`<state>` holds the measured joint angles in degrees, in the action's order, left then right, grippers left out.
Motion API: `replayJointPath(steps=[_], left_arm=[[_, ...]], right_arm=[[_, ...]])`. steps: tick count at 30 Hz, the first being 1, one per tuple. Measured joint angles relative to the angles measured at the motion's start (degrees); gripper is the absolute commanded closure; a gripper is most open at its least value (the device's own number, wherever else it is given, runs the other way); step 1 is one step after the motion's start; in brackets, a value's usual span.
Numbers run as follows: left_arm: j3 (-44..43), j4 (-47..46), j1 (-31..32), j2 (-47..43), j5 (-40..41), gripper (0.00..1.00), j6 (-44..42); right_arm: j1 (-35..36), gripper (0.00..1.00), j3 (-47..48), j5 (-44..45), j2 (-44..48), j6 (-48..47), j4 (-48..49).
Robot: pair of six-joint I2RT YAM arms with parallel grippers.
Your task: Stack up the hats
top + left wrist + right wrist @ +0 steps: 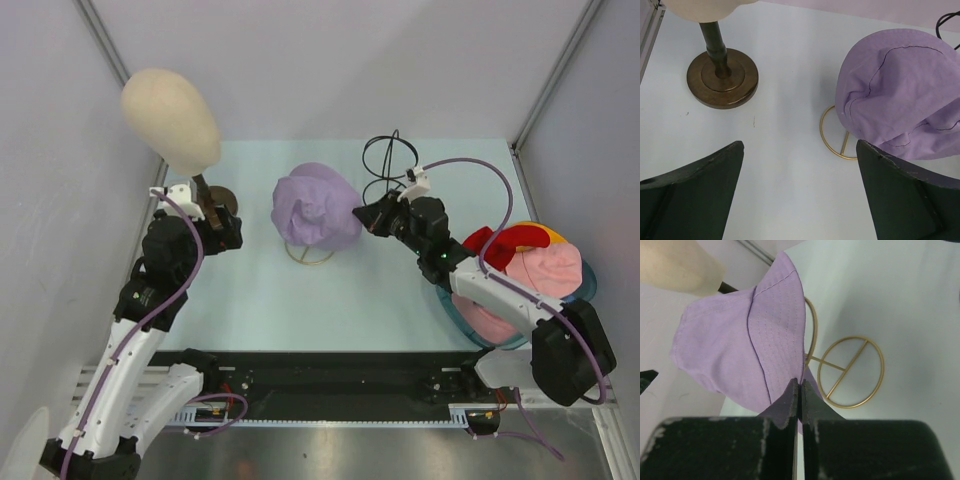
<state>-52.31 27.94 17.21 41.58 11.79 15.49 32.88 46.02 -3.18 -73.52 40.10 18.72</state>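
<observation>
A lilac hat (315,212) hangs over a gold wire stand (308,254) at the middle of the table. It also shows in the left wrist view (900,100) and the right wrist view (745,340). My right gripper (360,216) is shut on the lilac hat's brim at its right side (800,385). My left gripper (228,232) is open and empty, left of the hat (800,150). A pink hat (545,268), a red hat (490,246) and an orange hat (535,237) lie piled in the teal tray (590,285) at the right.
The beige mannequin head (170,118) stands on a dark wooden base (722,77) at the back left. A black wire stand (390,165) stands behind the right gripper. The gold stand's round foot (852,372) lies under the hat. Walls close the cell.
</observation>
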Motion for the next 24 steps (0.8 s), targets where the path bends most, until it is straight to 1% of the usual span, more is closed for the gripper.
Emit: replayJointPath(steps=[9,17,24], left_arm=[[0.09,-0.37,0.0,0.07,-0.74,0.0,0.13],[0.15,-5.33,0.39,4.61,-6.45,0.0,1.62],[0.24,-10.4,3.26,9.27,-11.91,0.02,3.67]], right_arm=[[-3.23,1.0,1.4,0.13,-3.69,4.55,-2.1],[-3.21,1.0,3.02,4.48,-6.38,10.97,-5.05],[-2.58,1.0,5.01,7.54,-6.69,13.49,-6.75]])
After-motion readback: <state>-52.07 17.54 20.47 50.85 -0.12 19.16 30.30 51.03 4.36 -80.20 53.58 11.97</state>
